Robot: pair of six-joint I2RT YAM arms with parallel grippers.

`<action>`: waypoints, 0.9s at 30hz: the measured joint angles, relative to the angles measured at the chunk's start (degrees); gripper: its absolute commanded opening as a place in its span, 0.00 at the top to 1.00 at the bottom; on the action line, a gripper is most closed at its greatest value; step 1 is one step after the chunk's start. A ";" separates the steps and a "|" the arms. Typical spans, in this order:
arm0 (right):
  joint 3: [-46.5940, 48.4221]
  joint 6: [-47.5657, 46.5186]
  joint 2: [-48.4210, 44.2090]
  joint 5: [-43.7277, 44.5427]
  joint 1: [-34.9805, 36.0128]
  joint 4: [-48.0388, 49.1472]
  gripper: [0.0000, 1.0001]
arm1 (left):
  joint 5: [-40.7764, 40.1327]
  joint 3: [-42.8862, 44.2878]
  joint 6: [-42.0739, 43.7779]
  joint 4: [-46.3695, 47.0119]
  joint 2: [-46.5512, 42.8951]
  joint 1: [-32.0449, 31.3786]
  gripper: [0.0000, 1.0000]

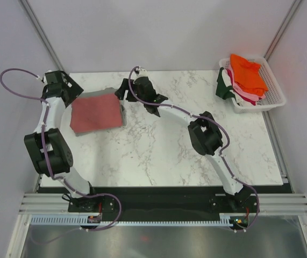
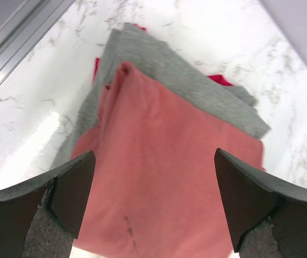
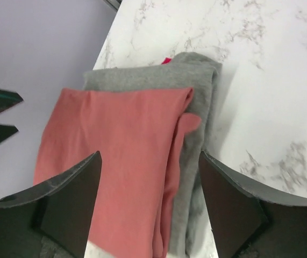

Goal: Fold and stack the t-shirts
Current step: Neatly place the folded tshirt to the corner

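A folded salmon-pink t-shirt (image 1: 96,113) lies on top of a folded grey t-shirt (image 1: 100,93) at the table's back left; a sliver of a red one (image 2: 219,79) shows beneath. My left gripper (image 1: 73,92) hovers open at the stack's left corner; the pink shirt (image 2: 158,177) fills the space between its fingers (image 2: 72,188). My right gripper (image 1: 122,92) hovers open at the stack's right edge, over the pink shirt (image 3: 126,161) and grey shirt (image 3: 196,97). Orange (image 1: 248,72), pink, white and dark green (image 1: 224,86) shirts lie heaped in the basket.
The white slatted basket (image 1: 274,97) stands at the table's back right corner. Grey walls and a metal rail (image 2: 19,37) border the table's left side. The right arm (image 1: 207,134) stretches diagonally across the marble table (image 1: 158,156).
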 measured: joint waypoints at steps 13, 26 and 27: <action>-52.13 -6.47 -47.06 -3.48 -12.04 2.51 0.23 | 0.59 -3.80 0.42 0.15 -6.12 -19.32 0.06; -73.77 -11.37 -61.40 0.81 -13.57 2.43 0.18 | 13.88 9.81 0.42 1.53 16.79 -31.71 0.07; -75.23 -11.45 -62.25 1.03 -13.57 2.71 0.18 | 13.97 10.99 0.44 1.07 18.56 -31.69 0.07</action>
